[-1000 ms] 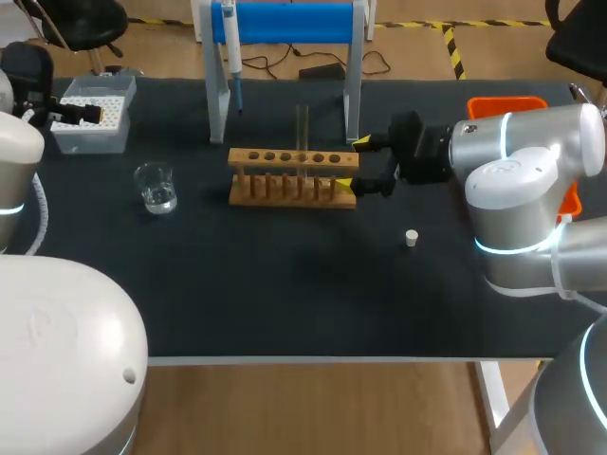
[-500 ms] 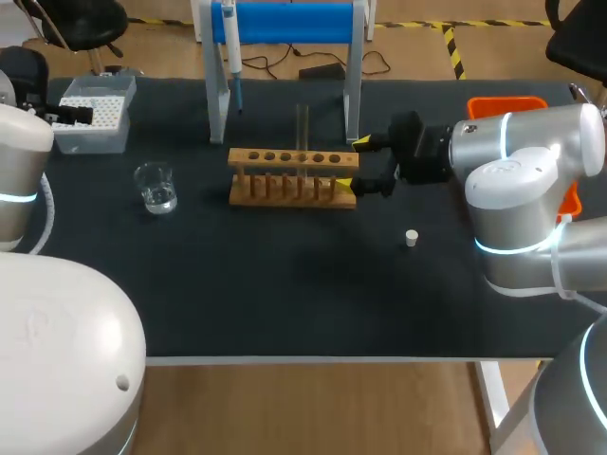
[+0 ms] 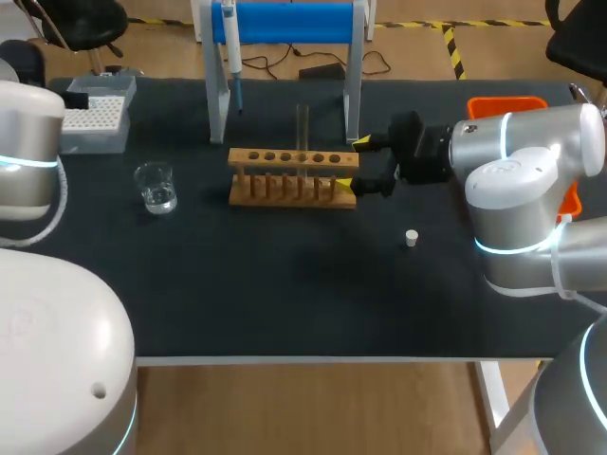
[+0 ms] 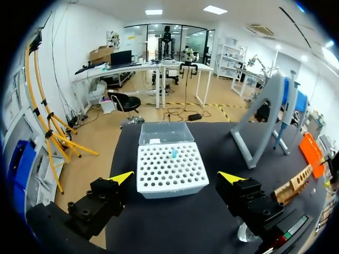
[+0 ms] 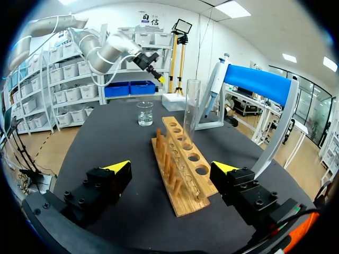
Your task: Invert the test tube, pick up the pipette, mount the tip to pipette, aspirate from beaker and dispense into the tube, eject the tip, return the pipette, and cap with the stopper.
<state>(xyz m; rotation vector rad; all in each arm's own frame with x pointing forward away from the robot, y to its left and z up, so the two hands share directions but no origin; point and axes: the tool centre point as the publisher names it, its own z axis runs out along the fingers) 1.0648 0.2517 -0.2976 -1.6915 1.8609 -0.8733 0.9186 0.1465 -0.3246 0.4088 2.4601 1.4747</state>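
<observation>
A clear test tube [image 3: 303,128] [image 5: 191,111] stands upright in the wooden rack [image 3: 294,175] [image 5: 183,164]. My right gripper [image 3: 353,163] [image 5: 172,168] is open at the rack's right end, its yellow tips either side of that end and empty. The pipette [image 3: 230,47] [image 5: 214,87] hangs on the blue stand. My left gripper [image 4: 176,177] is open and empty just short of the white tip box [image 3: 95,114] [image 4: 167,159], which holds one blue tip [image 4: 174,152]. The beaker [image 3: 156,187] [image 5: 144,113] holds some water. A white stopper [image 3: 412,238] lies on the mat, right of the rack.
The stand's grey legs [image 3: 217,104] rise just behind the rack. An orange bin [image 3: 512,104] sits at the back right, behind my right arm. The black mat [image 3: 285,284] is bare in front of the rack.
My left arm has swung, its white elbow now hiding part of its gripper by the tip box in the head view. The right arm, rack and tube have not moved.
</observation>
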